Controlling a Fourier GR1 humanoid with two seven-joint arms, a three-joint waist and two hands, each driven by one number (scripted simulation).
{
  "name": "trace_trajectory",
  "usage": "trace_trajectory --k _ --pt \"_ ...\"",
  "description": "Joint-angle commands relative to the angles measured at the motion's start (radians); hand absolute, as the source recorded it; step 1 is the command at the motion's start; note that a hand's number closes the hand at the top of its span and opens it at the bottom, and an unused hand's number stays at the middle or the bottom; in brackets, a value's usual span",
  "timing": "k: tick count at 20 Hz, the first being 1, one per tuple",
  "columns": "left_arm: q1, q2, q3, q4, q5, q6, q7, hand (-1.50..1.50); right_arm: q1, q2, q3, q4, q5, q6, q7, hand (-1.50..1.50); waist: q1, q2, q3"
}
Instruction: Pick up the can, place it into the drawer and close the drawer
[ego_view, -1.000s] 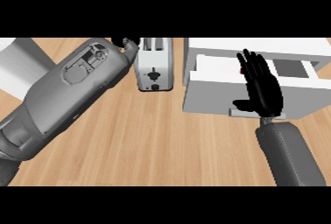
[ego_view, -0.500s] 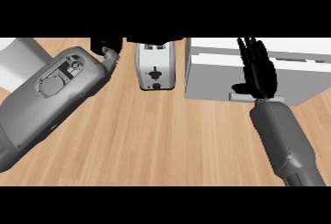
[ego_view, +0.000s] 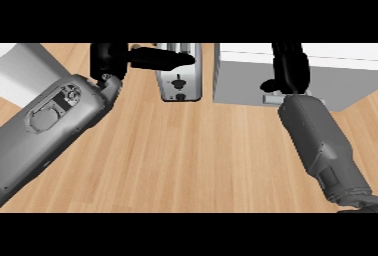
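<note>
Our right hand (ego_view: 289, 67) lies flat with straight fingers against the white drawer (ego_view: 244, 80), holding nothing; we see no can, so we judge it already inside and the closing nearly done. Our left hand (ego_view: 151, 57) hangs by the toaster (ego_view: 179, 80), thumb out, fingers cut off by the view's top.

Right hand (ego_view: 289, 67) fingertips cut off at the top edge, left hand (ego_view: 118, 57) likewise cropped (its fingers unreadable), toaster (ego_view: 179, 75) and white drawer unit (ego_view: 244, 75) only partly in view, can nowhere visible
</note>
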Motion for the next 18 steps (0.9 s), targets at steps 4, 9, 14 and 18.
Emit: trace_trajectory --k 4,9,14,18 --pt "0.106 0.032 -0.003 -0.115 -0.021 -0.001 -0.005 -1.5 -0.14 -0.036 -0.045 0.16 -0.011 -0.011 -0.019 -1.5 0.024 0.015 0.006" --pt "0.144 0.022 0.021 -0.092 -0.033 -0.015 -0.052 -1.5 -0.218 -0.031 -0.066 0.204 -0.021 0.005 0.0 -1.5 0.014 0.021 0.006" --pt "0.177 0.041 0.026 -0.117 -0.041 -0.035 -0.057 -1.5 -0.258 -0.029 -0.084 0.229 -0.042 0.032 -0.049 -1.5 0.025 0.024 0.006" --pt "0.174 0.03 0.007 -0.166 -0.061 0.002 -0.028 -1.5 -0.247 0.024 -0.173 0.194 -0.158 0.01 -0.141 -1.5 0.032 0.02 0.01"
